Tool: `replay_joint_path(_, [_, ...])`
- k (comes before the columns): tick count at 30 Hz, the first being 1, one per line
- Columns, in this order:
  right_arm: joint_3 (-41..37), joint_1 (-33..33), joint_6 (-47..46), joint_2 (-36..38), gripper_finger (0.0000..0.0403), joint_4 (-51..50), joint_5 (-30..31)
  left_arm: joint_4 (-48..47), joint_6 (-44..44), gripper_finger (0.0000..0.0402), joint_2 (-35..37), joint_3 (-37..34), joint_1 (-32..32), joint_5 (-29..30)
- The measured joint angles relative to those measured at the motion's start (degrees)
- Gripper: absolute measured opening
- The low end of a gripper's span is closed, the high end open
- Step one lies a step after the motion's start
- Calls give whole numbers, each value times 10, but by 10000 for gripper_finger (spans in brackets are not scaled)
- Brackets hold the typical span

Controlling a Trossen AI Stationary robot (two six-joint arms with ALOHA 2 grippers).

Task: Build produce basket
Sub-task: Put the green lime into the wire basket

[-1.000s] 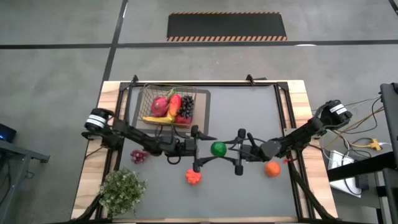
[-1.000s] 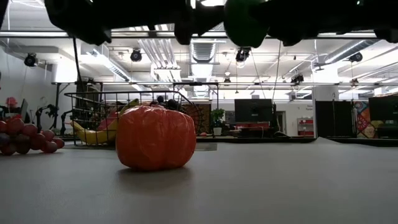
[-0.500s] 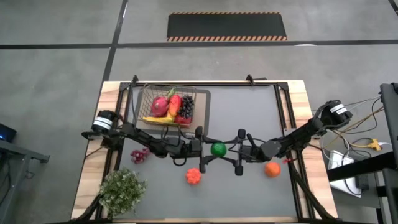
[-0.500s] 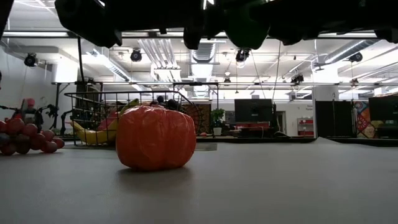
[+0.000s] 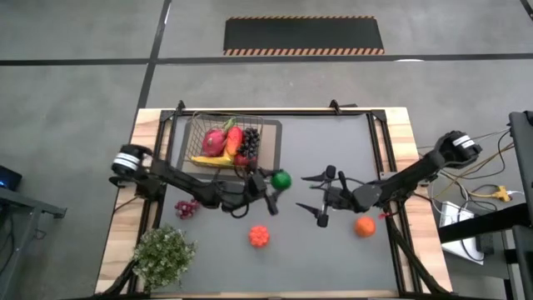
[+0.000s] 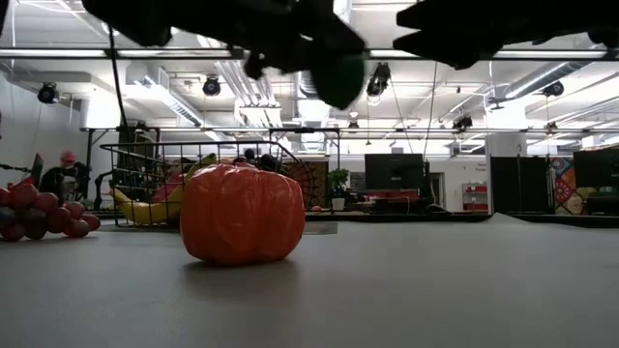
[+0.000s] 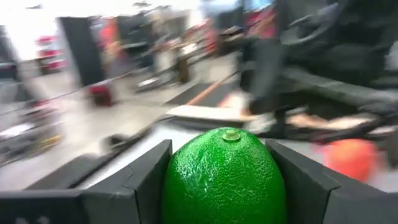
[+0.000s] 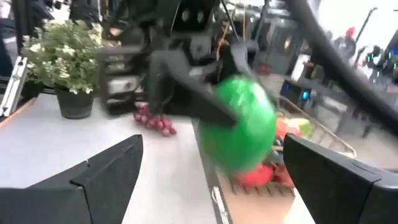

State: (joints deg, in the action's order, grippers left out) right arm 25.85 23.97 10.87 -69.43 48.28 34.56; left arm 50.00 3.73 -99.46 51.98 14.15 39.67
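The left gripper [image 5: 275,185] holds a green fruit [image 5: 281,179] clamped between its two fingers, raised off the worktop [image 5: 333,150] just beside the basket's [image 5: 223,143] near right corner. The basket sits at the worktop's far left and already contains a pink dragon fruit [image 5: 214,141], a banana [image 5: 208,160], dark grapes [image 5: 248,143] and a red-orange piece. The right gripper [image 5: 321,198] hangs to the right of the green fruit, apart from it, its fingers spread wide and empty. An orange [image 5: 364,226] lies just beside the right arm. An orange-red fruit [image 5: 259,237], red grapes [image 5: 185,208] and a potted plant [image 5: 163,252] rest nearer the front, below the basket.
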Motion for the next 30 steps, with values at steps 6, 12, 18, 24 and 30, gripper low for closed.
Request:
replay_joint_path(6, [0, 0, -54, 76, 369, -129, 10, -171, -4, 216, 110, -1, -3, 206])
replay_joint_path(12, [-3, 0, -85, 120, 370, -181, 21, -295, -41, 216, 195, -41, -13, 438])
replay_joint_path(18, [-13, 0, -88, 127, 370, -184, 21, -306, -112, 216, 235, -124, -24, 483])
replay_joint_path(24, [-13, 0, -89, 126, 370, -182, 30, -306, -212, 216, 240, -203, -39, 482])
replay_joint_path(30, [-14, 0, -89, 126, 370, -180, 30, -305, -260, 228, 243, -247, -40, 483])
